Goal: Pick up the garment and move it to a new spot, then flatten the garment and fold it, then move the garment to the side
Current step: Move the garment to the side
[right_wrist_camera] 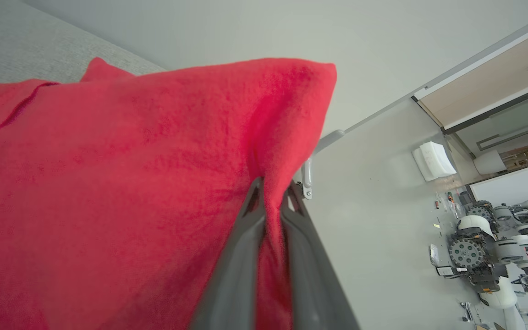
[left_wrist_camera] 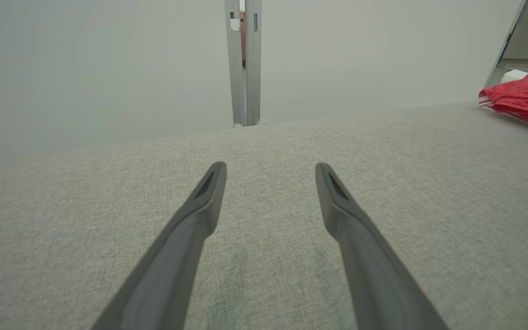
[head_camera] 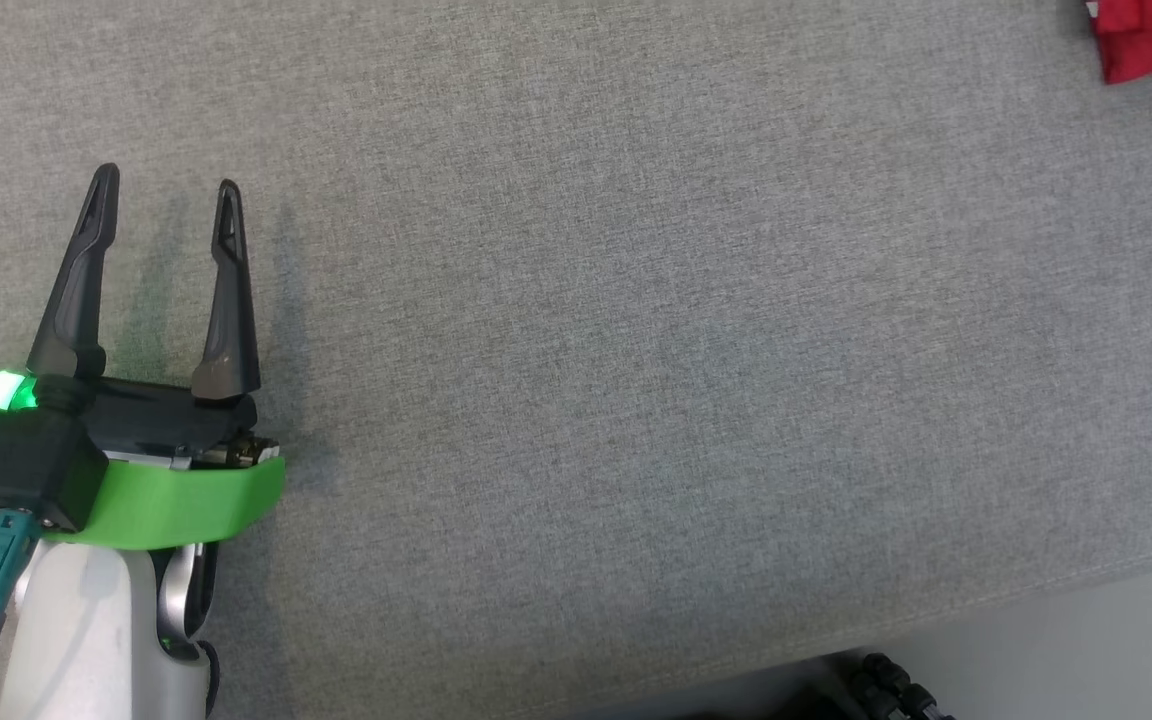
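Observation:
The garment (head_camera: 1151, 38) is bright red cloth, bunched at the far right corner of the grey fabric surface (head_camera: 636, 350). From the left wrist view the garment (left_wrist_camera: 523, 98) lies far to the right, well away from my left gripper (left_wrist_camera: 271, 172). That left gripper (head_camera: 168, 190) hovers over bare fabric at the left, fingers spread open and holding nothing. In the right wrist view a raised fold of the garment (right_wrist_camera: 131, 183) is pinched between the two dark fingers of my right gripper (right_wrist_camera: 273, 190), which is shut on it.
The surface's near edge (head_camera: 1036, 590) runs diagonally at the lower right, with pale floor beyond and a dark object (head_camera: 886, 685) below it. A grey post (left_wrist_camera: 244, 62) stands behind the far edge. Other robots (right_wrist_camera: 493, 247) stand across the room.

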